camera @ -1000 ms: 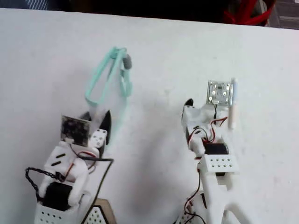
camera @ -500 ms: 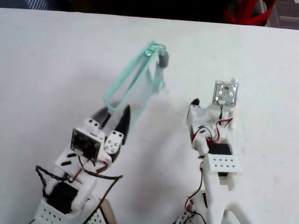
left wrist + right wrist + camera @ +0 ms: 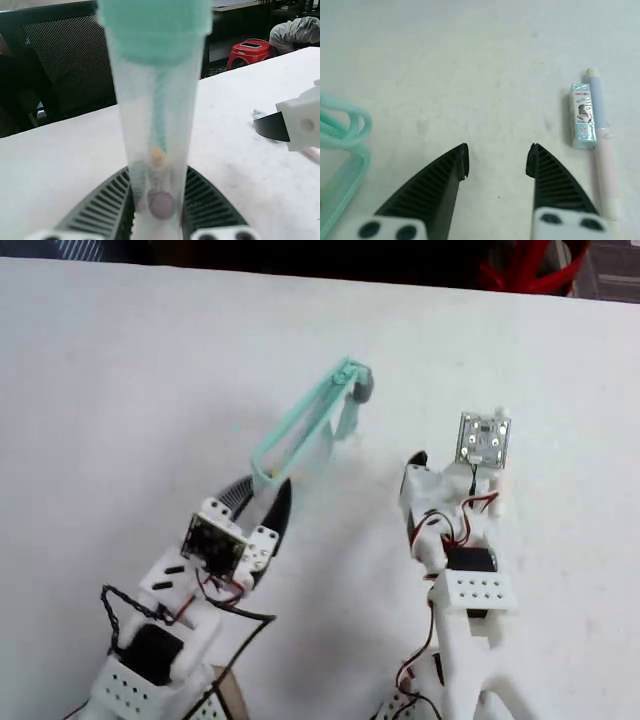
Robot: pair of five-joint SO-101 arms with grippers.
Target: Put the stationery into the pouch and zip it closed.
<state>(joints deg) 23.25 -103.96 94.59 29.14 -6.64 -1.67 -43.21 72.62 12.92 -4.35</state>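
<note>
The white table (image 3: 120,390) carries everything. My left gripper (image 3: 264,502) has its fingers clamped on one end of the clear pouch (image 3: 300,420) with the mint-green rim, which stretches away from me toward the middle of the table. My right gripper (image 3: 498,150) is low over the table, to the right of the pouch, with its fingers apart. Just beside it lie a pen (image 3: 600,150) and a small eraser (image 3: 582,116), side by side and touching, both outside the pouch.
</note>
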